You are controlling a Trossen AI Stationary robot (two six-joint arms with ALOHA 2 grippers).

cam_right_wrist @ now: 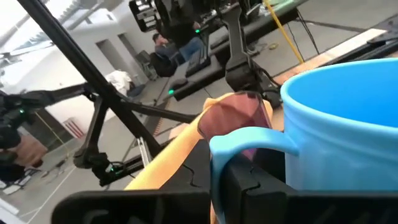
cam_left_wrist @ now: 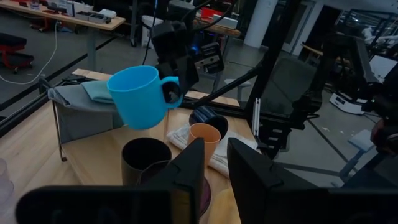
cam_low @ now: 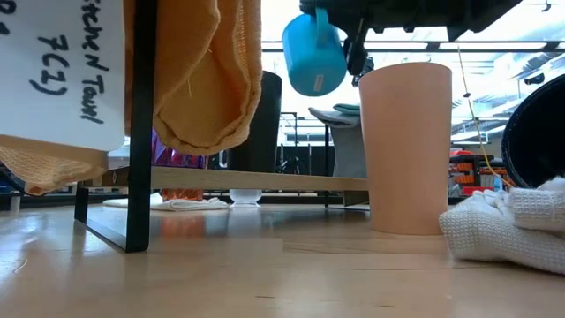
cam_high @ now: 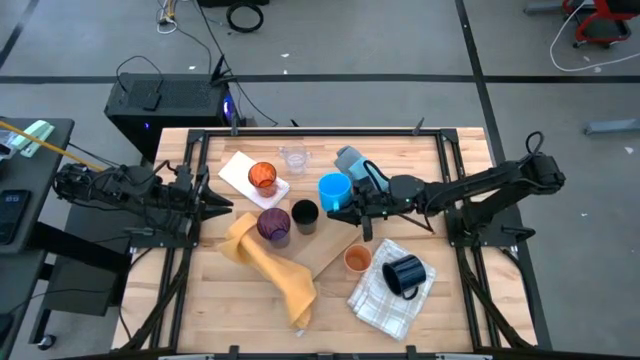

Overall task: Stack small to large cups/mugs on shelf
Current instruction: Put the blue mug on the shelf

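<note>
Little is done: no cups are stacked yet. The left pincer (cam_high: 222, 206) waits near the desk's left edge, partly open. Mid-desk, purple cup (cam_high: 274, 226) and black cup (cam_high: 305, 216) stand loose. The right pincer (cam_high: 345, 210) lifts the blue mug (cam_high: 334, 190), clenched on its handle.

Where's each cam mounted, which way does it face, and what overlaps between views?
High: overhead, looking straight down; both arms, right gripper holding the blue mug.
Low: table height, level across; blue mug hangs above, orange cup near.
Left wrist: past the left gripper toward the right arm.
Right wrist: past its own fingers onto the mug handle.
Shared: the blue mug shows in all four.
</note>
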